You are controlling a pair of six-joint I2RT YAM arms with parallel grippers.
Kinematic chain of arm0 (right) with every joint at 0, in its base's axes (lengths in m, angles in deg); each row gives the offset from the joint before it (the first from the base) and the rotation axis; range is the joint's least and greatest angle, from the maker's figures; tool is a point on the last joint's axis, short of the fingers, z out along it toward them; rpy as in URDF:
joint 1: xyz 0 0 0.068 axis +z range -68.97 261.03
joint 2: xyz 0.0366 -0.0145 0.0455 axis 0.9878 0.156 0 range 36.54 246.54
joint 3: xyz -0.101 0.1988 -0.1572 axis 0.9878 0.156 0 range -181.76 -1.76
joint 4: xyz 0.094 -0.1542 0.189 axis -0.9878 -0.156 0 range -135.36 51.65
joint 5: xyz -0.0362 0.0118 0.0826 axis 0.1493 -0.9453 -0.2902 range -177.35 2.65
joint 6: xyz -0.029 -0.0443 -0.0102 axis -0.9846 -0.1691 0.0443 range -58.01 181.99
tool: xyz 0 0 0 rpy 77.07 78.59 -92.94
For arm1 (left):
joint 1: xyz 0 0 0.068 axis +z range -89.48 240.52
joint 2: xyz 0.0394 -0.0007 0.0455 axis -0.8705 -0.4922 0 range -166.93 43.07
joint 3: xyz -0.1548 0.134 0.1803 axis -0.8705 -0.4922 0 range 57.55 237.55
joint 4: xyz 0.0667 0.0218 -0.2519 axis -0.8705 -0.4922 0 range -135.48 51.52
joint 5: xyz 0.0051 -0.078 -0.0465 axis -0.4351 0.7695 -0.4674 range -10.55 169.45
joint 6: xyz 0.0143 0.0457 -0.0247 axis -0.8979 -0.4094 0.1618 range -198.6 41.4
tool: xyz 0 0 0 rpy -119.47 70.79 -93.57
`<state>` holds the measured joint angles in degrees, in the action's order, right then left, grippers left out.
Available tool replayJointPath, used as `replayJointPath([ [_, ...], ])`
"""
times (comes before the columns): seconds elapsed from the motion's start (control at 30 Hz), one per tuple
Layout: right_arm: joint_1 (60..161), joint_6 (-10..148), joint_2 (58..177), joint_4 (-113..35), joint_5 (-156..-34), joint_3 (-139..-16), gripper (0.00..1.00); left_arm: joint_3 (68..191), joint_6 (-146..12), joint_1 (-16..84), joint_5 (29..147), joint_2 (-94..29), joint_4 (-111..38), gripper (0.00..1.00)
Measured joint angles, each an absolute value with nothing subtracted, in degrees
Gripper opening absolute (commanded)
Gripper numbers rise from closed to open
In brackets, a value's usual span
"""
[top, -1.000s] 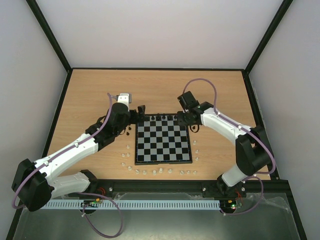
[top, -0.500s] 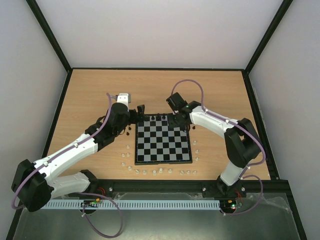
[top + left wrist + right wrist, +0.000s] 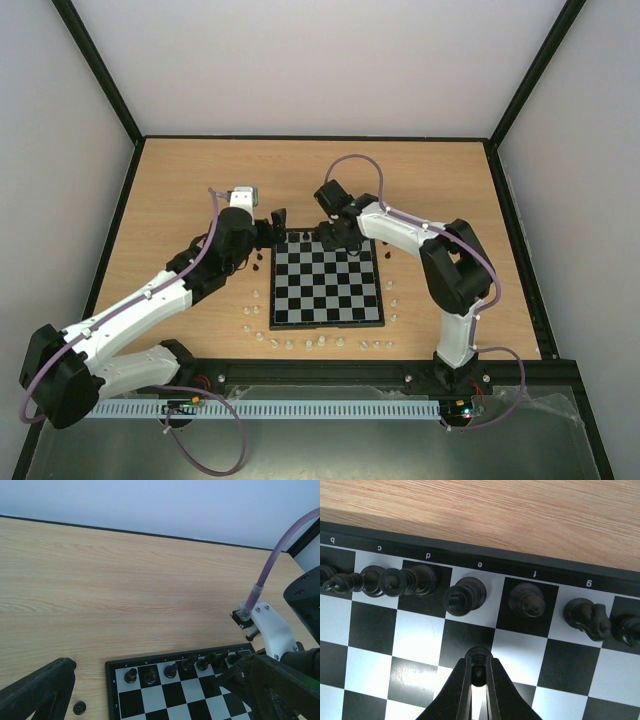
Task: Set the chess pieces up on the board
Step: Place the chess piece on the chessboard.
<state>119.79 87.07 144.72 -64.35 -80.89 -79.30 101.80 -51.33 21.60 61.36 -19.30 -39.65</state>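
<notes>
The board (image 3: 330, 295) lies mid-table with a row of black chess pieces (image 3: 325, 237) along its far edge. My right gripper (image 3: 337, 238) hovers over that far side. In the right wrist view it (image 3: 479, 666) is shut on a small black pawn (image 3: 479, 654), just above the second row, below the piece (image 3: 465, 596) on square e. More pieces (image 3: 527, 600) fill the back row. My left gripper (image 3: 272, 226) is open and empty at the board's far-left corner. Its fingers (image 3: 40, 690) straddle that corner, with a loose black piece (image 3: 79, 708) on the wood.
Tiny translucent white pieces (image 3: 310, 343) are strung along the board's near edge and up both sides. A few loose black pieces (image 3: 258, 262) lie left of the board beside my left arm. Black frame rails (image 3: 130, 190) and walls bound the wooden table.
My right arm has swung left along the board's far row, from the far-right corner to about the middle, still shut. The left arm has barely shifted.
</notes>
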Motion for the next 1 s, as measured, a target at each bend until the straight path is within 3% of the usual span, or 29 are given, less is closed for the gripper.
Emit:
replayJointPath([
  [0.57,120.09,86.61,147.73,-65.36,-80.93,-81.11,0.05,101.71,-51.31,21.6,61.12,-19.13,-39.67,0.99],
  [1.0,120.75,86.37,149.05,-65.58,-81.04,-82.05,0.16,101.71,-51.33,21.6,60.93,-19.13,-39.67,0.99],
])
